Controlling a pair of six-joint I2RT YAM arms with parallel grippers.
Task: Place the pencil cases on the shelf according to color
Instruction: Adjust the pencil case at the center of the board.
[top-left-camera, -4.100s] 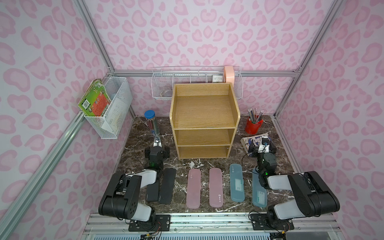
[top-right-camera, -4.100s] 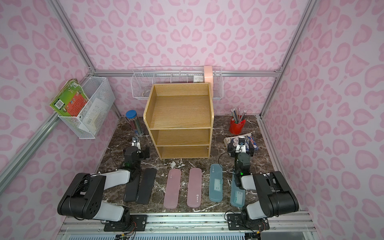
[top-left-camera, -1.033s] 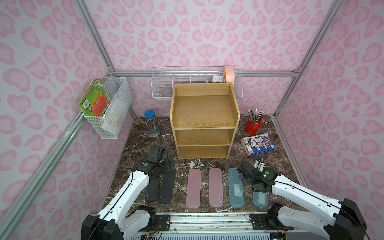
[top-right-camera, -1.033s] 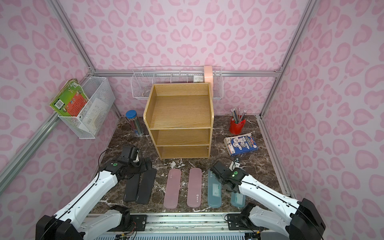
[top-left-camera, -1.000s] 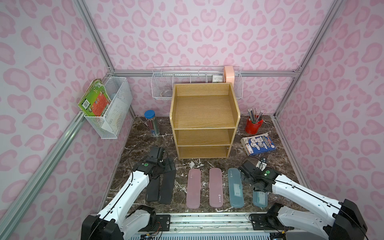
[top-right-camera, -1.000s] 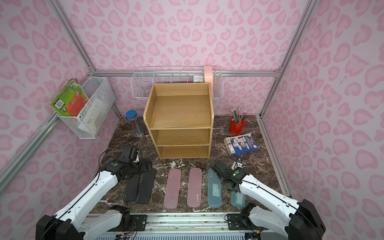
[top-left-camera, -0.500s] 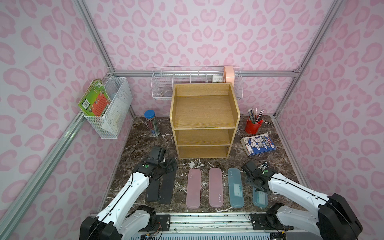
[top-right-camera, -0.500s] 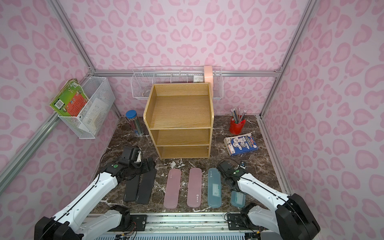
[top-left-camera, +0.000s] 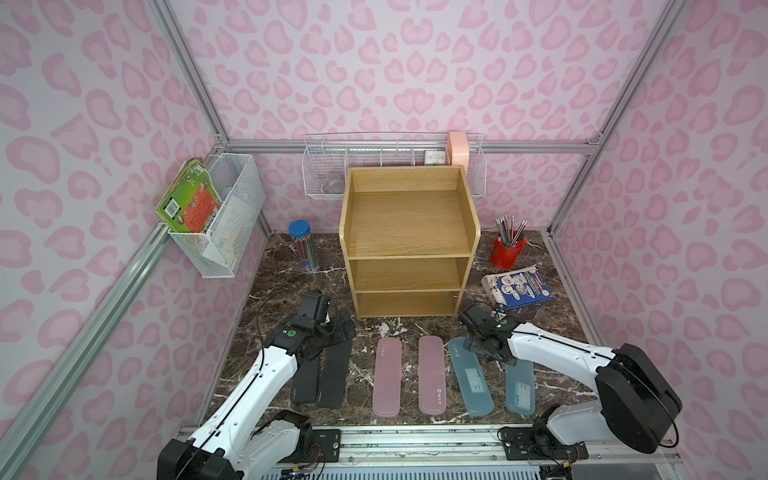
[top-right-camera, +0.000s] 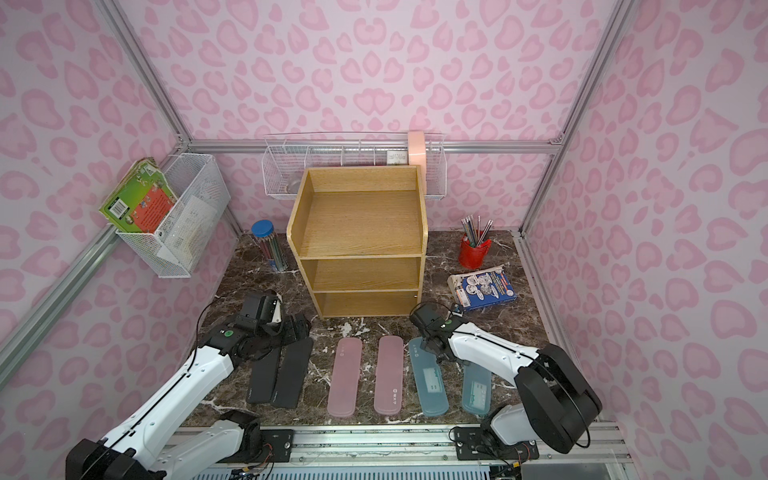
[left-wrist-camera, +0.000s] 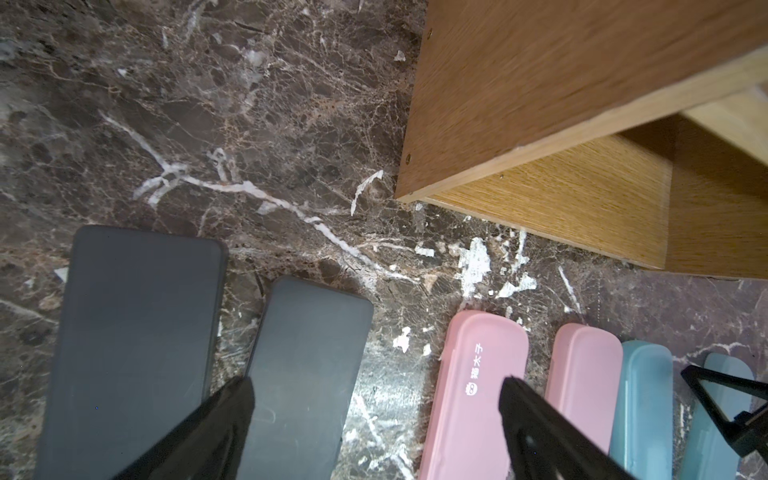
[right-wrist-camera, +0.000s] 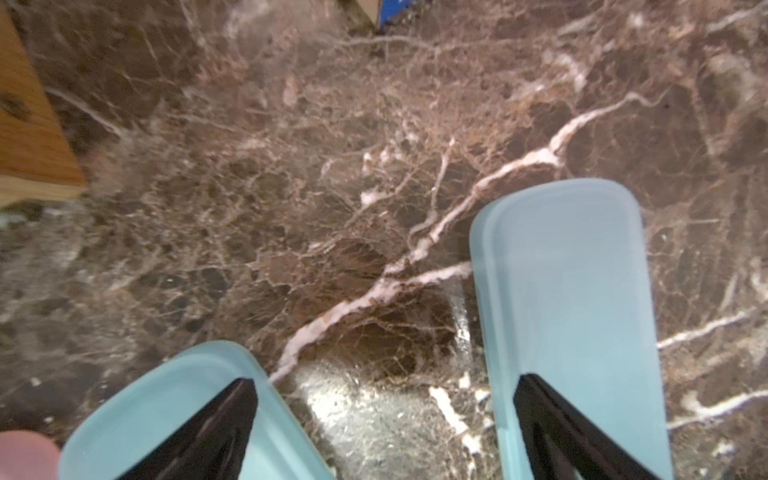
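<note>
The right gripper (top-left-camera: 485, 350) hides the far ends of the two blue cases (top-left-camera: 473, 380), which lie in a row along the table's (top-left-camera: 286, 286) front edge. Its spread fingers hang over one each. The left gripper (left-wrist-camera: 376, 380), spread too, straddles a black case (left-wrist-camera: 303, 374).

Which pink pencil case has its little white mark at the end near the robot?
The pink case next to the blue case. The other pink case has its mark at the shelf end.
</note>
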